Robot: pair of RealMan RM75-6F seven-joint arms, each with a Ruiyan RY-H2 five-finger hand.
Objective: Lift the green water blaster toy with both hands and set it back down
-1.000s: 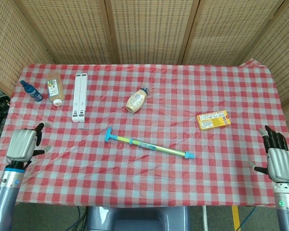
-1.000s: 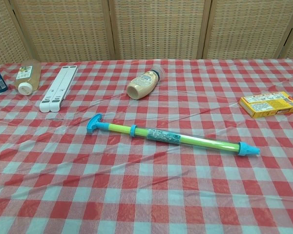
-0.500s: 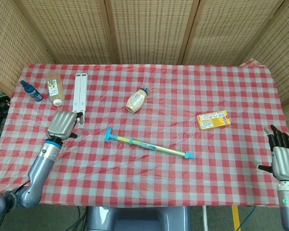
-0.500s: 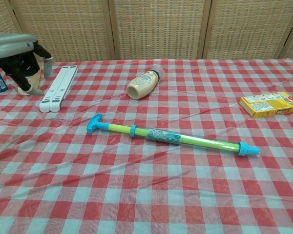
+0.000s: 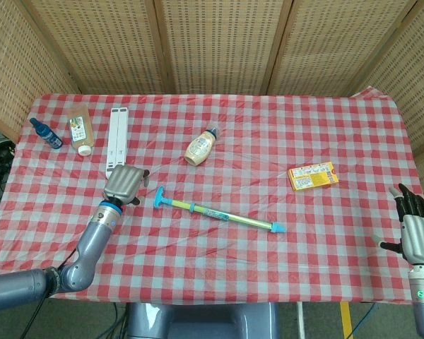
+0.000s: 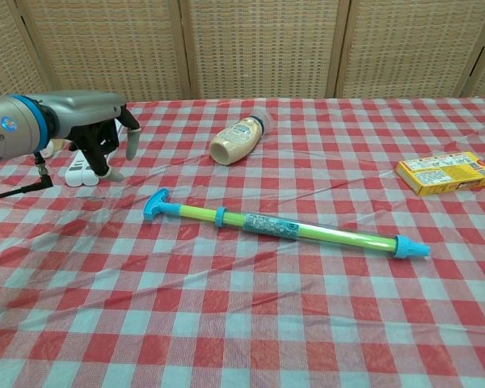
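Green plastic water blaster toy (image 5: 218, 212) lies flat mid-surface; left hand (image 5: 123, 185) hovers near its blue handle, fingers spread, empty; right hand (image 5: 417, 236) open at the right edge

- The green tube-shaped water blaster toy with blue ends (image 5: 218, 213) lies slantwise on the red-and-white checked tablecloth (image 5: 268, 141).
- The left hand (image 5: 124, 184) hovers just beside its blue handle, holding nothing.
- The right hand (image 5: 417, 236) hovers at the table's right edge, fingers apart.

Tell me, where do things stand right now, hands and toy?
Left hand open, near the water blaster's T-handle, not touching. Right hand open at the table edge. Blaster flat on the cloth, path unobstructed.
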